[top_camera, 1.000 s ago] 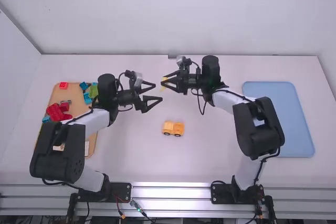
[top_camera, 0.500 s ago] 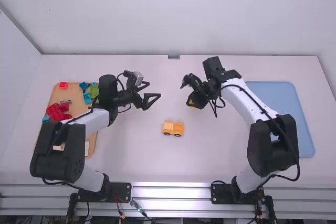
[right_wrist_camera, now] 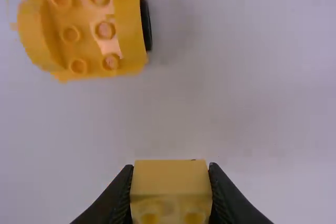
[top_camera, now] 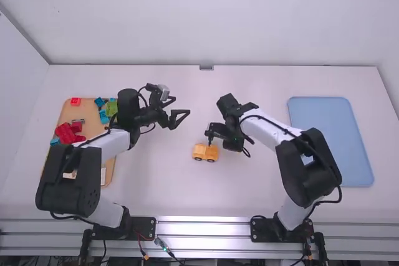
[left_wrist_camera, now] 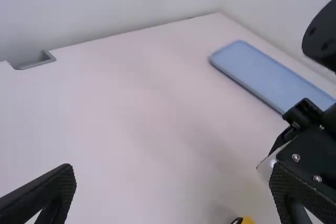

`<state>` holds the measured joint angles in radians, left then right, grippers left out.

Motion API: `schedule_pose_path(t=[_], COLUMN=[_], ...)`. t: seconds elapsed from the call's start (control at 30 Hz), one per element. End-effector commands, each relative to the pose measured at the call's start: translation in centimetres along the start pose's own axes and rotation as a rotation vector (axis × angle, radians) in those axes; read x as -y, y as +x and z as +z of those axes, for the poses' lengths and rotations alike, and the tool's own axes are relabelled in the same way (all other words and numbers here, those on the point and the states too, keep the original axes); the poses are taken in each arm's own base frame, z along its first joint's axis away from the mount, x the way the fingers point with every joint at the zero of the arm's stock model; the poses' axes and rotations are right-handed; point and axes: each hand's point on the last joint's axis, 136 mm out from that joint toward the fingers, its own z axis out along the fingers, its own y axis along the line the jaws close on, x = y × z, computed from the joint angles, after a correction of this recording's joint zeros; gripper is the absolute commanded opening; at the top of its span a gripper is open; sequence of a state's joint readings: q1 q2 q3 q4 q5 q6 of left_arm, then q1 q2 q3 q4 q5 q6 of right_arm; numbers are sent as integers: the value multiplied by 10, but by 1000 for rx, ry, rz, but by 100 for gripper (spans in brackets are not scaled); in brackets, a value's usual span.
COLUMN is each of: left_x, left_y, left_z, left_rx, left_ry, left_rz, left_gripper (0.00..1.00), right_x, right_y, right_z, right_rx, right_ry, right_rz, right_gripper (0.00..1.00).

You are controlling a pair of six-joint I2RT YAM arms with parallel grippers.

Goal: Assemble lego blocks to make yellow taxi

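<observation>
**Your right gripper [top_camera: 210, 139] holds a yellow block [right_wrist_camera: 170, 182] near the half-built taxi**

Your right gripper is closed down to the block's width, its two black fingers pressing on opposite sides of this small, studded plastic piece. In the high view, you have that gripper close by the right side of the taxi. Your right wrist view shows the block apart from the taxi.

The taxi [top_camera: 205, 152], a yellow plastic toy-brick vehicle with black wheels [top_camera: 211, 160], stands upright on the white table [top_camera: 156, 179], between your two arms. From the right wrist, you can see six round studs [right_wrist_camera: 105, 30] between two raised yellow sides.

Your left gripper [top_camera: 182, 109] is spread wide, with nothing between its fingers. It is over the table, well apart from the taxi.

On your left, the orange-brown tray [top_camera: 90, 126] holds red blocks [top_camera: 68, 133], blue blocks [top_camera: 103, 116] and a green block [top_camera: 111, 108], with your left arm reaching over part of it. The flat light-blue tray [top_camera: 327, 138] lies on your right.
</observation>
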<state>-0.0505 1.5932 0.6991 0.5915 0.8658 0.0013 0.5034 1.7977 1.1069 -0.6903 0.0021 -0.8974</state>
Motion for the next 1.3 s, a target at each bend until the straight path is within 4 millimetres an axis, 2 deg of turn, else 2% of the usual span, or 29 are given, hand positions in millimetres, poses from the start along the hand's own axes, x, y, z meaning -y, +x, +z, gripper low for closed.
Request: schedule_pose_path(t=[0.0, 0.37, 0.47, 0.5, 0.53, 0.57, 0.63, 0.8, 0.87, 0.93, 1.03, 1.13, 1.2, 1.27], left_x=[-2, -2, -2, -2, -2, -2, -2, 0, 4, 18, 42, 53, 59, 59], left_y=[-7, -6, -5, -4, -4, -4, -3, 7, 16, 24, 37, 50, 59, 66], left_z=[-1, -1, -1, -1, -1, -1, -1, -1, -1, -3, -6, -8, -8, -6], left_rx=[13, 11, 6, 4, 2, 2, -1, -34, -63, -71, -47, -24, 3, 13], left_ry=[0, 0, 0, 0, 0, 0, -1, 11, 34, 124, 288, 376, 438, 464], left_rz=[30, 27, 22, 20, 18, 18, 14, 109, 197, 289, 425, 504, 536, 529], left_gripper=[99, 99, 99, 99, 99, 99, 99, 99, 99, 99, 99, 99, 99, 99], right_x=[-5, -27, -30, -31, -30, -29, -24, -9, -1, 1, -9, -21, -27, -28], right_y=[8, 11, 11, 11, 11, 10, 9, 2, -9, -17, -27, -28, -25, -18], right_z=[11, 32, 32, 32, 32, 32, 33, 27, 13, -6, -41, -56, -56, -46], right_rx=[-21, 24, 29, 30, 29, 30, 32, 62, 132, 216, 424, 597, 701, 749], right_ry=[-12, -64, -78, -81, -73, -70, -50, 22, 57, 63, -6, -52, -65, -61], right_rz=[-20, -13, -12, -16, -21, -21, -17, -13, -10, 1, -30, -111, -139, -116], right_gripper=[0, 0, 9, 22, 58, 63, 99, 99, 99, 99, 99, 99, 99, 99])
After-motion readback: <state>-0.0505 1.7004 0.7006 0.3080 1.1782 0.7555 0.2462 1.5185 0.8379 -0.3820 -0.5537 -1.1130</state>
